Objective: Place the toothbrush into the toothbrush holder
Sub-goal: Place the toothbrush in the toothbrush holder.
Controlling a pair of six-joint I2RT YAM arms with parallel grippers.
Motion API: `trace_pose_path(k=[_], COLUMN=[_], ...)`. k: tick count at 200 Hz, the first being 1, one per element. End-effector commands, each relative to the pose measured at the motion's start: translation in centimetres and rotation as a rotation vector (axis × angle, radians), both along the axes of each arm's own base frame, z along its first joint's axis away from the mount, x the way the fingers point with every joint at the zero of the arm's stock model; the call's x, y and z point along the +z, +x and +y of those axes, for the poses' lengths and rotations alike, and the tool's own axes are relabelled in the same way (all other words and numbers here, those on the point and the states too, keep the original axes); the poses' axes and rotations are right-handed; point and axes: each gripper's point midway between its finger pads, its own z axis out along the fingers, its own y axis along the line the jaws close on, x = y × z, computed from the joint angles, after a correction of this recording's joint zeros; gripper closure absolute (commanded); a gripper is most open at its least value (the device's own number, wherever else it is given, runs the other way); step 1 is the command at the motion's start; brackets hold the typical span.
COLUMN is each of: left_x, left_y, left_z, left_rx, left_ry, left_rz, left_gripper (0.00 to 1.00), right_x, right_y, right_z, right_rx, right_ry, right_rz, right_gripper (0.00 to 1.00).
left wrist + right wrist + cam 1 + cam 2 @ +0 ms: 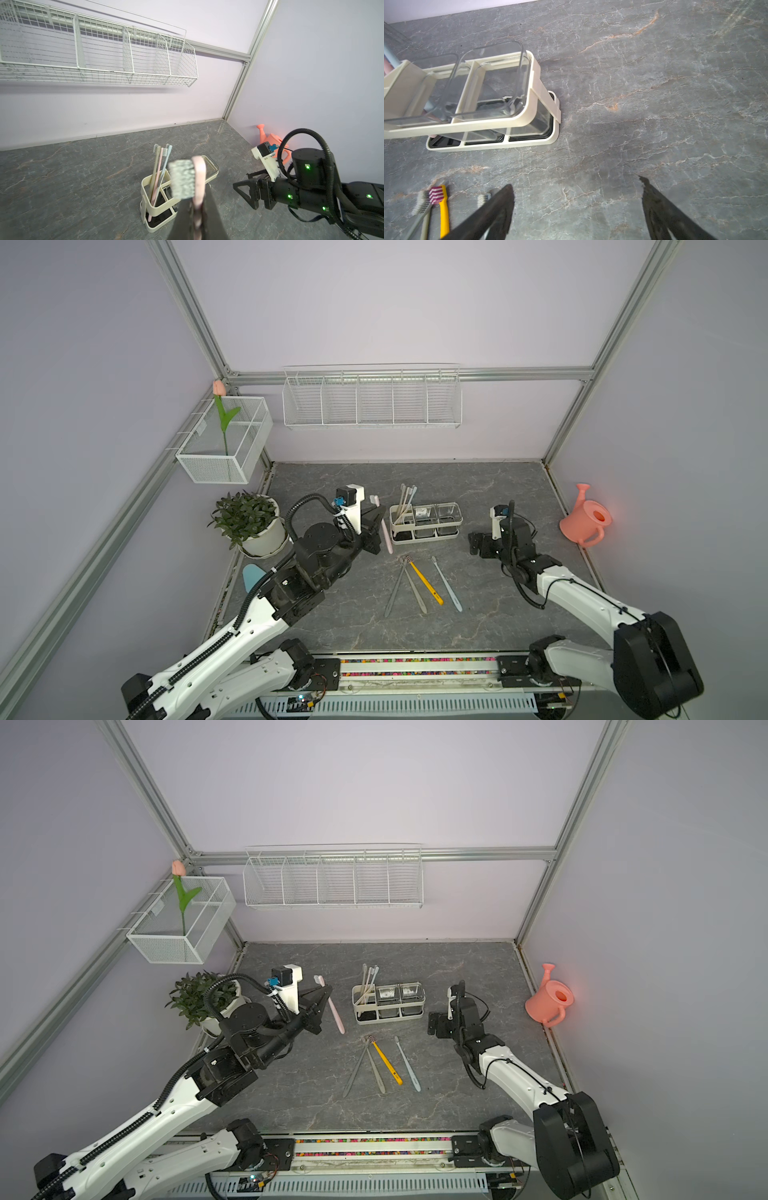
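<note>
1. The potted plant sits in the left corner, clear of the working area. I judge it to be scenery.
2. My left gripper is clamped shut on the pink toothbrush, pinching the handle a little below the head. The brush hangs in the air just beside the left end of the toothbrush holder, not yet above it. In the left wrist view the bristles face left and the head points away from the jaws. I read that as holding it head-up so the handle end goes in first.
3. The left forearm reaches in low from the near left, with the wrist bent toward the holder.
4. Three toothbrushes stand head-up in the holder's left end compartment. The other two compartments carry clear cups. I take the left compartment as my target.
5. On the table in front of the holder lie two grey toothbrushes, a yellow toothbrush and a pale blue toothbrush. Their heads point toward the holder, presumably queued for later.
6. My right gripper is spread wide and empty, low over the table near the holder's right end. The right elbow is folded back, which looks parked out of the way.
7. A pink watering can rests by the right wall.
</note>
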Motion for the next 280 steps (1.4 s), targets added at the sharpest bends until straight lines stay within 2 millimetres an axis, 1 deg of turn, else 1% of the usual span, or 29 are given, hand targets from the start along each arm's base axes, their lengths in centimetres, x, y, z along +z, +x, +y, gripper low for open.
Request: trace_pose_path(k=[1,23,46,85,104,141,159,181,218,242,263,280], left_x=[1.9,2.2,1.1,-1.5,-2.2,-3.9,-4.7,-5.5,-6.1,-6.4,-6.1,-6.2], left_y=[0.4,1.0,2.0,3.8,4.4,5.9,6.5,7.2,8.3,9.1,9.7,10.5], left_z=[1.0,1.4,1.7,0.4,-0.2,-0.2,-0.8,-1.7,-2.2,-2.5,-3.3,-4.2], left_rx=[0.056,0.096,0.153,0.177,0.181,0.239,0.234,0.213,0.207,0.202,0.193,0.18], left_ry=[0.022,0.036,0.071,0.13,0.138,0.192,0.219,0.239,0.231,0.217,0.208,0.208], left_rz=[-0.047,-0.07,-0.081,-0.046,-0.043,-0.041,-0.038,-0.023,-0.015,-0.012,-0.035,-0.047], left_gripper=[0.96,0.96,0.95,0.95,0.95,0.94,0.94,0.94,0.94,0.94,0.94,0.94], right_x=[0.0,-0.5,-0.6,-1.1,-1.4,-1.9,-2.5,-2.7,-3.4,-3.4,-3.6,-3.8], right_y=[-0.2,-0.4,-0.5,-0.4,-0.3,0.1,0.2,0.3,0.6,0.6,0.7,0.8], right_z=[-0.3,-0.2,0.1,-0.3,-0.3,-0.2,-0.2,0.4,0.6,0.7,0.9,1.0], right_rx=[-0.012,0.009,0.029,0.015,0.015,0.016,0.014,0.04,0.046,0.051,0.058,0.062], right_ry=[0.02,0.018,0.022,0.005,0.001,0.001,0.002,0.008,0.002,0.004,0.005,0.002], right_rz=[-0.047,-0.065,-0.077,-0.1,-0.093,-0.098,-0.09,-0.08,-0.05,-0.051,-0.039,-0.026], right_gripper=[0.03,0.03,0.03,0.04,0.04,0.04,0.04,0.04,0.05,0.05,0.06,0.06])
